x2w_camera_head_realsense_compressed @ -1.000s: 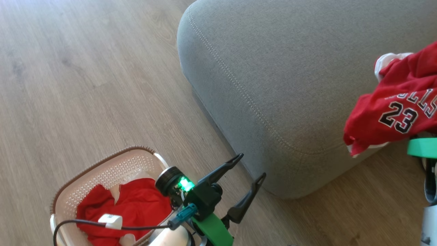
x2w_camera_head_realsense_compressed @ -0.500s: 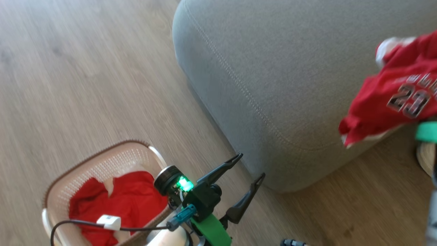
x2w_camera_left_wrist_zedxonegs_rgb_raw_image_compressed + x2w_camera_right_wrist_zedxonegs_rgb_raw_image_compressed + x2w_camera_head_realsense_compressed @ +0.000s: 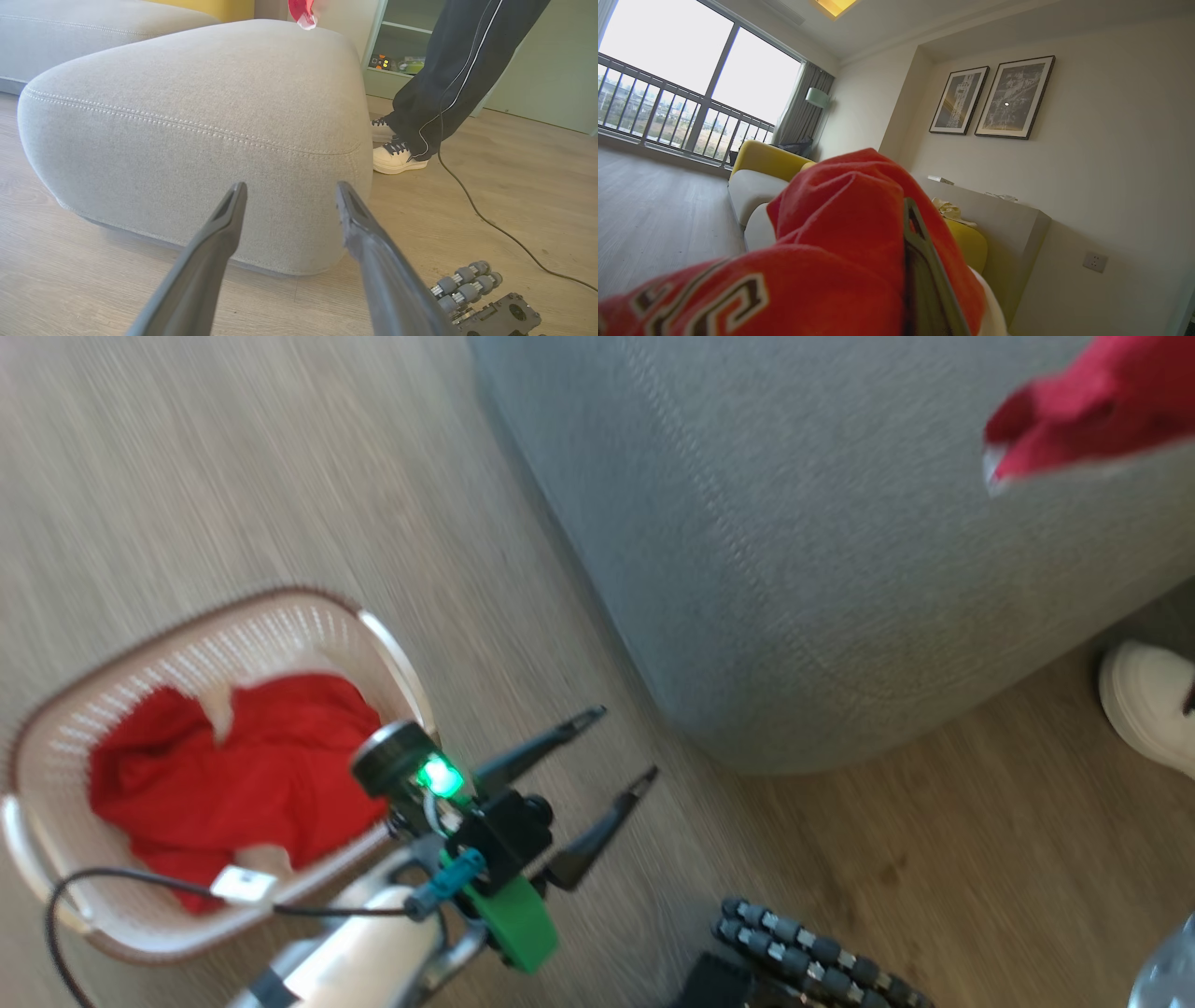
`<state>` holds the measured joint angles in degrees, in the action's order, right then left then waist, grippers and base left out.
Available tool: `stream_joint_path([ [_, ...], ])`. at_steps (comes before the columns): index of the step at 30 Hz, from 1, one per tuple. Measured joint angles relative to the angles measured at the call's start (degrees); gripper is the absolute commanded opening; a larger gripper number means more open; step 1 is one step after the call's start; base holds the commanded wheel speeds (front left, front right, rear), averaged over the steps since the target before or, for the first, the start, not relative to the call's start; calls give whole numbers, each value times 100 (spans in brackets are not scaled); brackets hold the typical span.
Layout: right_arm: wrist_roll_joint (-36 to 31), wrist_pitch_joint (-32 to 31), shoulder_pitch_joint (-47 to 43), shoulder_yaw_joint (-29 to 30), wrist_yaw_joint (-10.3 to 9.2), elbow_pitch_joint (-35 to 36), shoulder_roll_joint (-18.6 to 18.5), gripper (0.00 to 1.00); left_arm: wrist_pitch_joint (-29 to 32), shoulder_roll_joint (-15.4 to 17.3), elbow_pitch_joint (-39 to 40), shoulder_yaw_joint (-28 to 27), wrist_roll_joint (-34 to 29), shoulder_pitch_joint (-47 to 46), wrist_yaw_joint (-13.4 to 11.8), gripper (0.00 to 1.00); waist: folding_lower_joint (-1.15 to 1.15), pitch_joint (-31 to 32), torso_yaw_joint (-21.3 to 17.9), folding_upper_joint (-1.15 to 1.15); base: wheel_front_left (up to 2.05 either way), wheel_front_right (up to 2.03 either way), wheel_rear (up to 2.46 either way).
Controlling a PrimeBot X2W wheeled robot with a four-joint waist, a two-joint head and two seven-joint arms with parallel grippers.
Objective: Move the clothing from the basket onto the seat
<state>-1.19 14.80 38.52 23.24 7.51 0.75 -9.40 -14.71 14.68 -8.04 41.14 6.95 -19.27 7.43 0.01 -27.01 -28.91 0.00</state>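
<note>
Roughly halfway, I judge: the right gripper [image 3: 904, 206] is clamped shut on the soft red jersey [image 3: 840, 214], which hangs over the far right of the grey upholstered seat [image 3: 840, 569] (not yet laid down). The left gripper [image 3: 624, 743] gapes wide and empty near the seat's rounded, stitched corner. A crumpled red garment [image 3: 233, 765] lies in the perforated cream basket [image 3: 308, 611], near left.
</note>
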Motion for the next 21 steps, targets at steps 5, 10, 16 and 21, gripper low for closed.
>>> stream_joint_path([
  [5,60,4,903,81,0,-487,-104,0,0,415,94,-89,-202,-301,0,100,1,-661,-25,0,0,0,0],
  [10,38,7,1500,333,0,-1212,-236,0,-1,515,248,-155,-320,-467,-1,100,1,-1209,2,0,0,0,0],
  [16,-31,7,2185,990,0,-2100,-427,0,-1,536,323,-121,-406,-573,-1,100,0,-1615,277,0,0,0,0],
  [21,-220,7,2589,1511,0,-3003,-590,0,-1,499,347,-108,-444,-684,-2,100,1,-1843,583,0,0,0,0],
])
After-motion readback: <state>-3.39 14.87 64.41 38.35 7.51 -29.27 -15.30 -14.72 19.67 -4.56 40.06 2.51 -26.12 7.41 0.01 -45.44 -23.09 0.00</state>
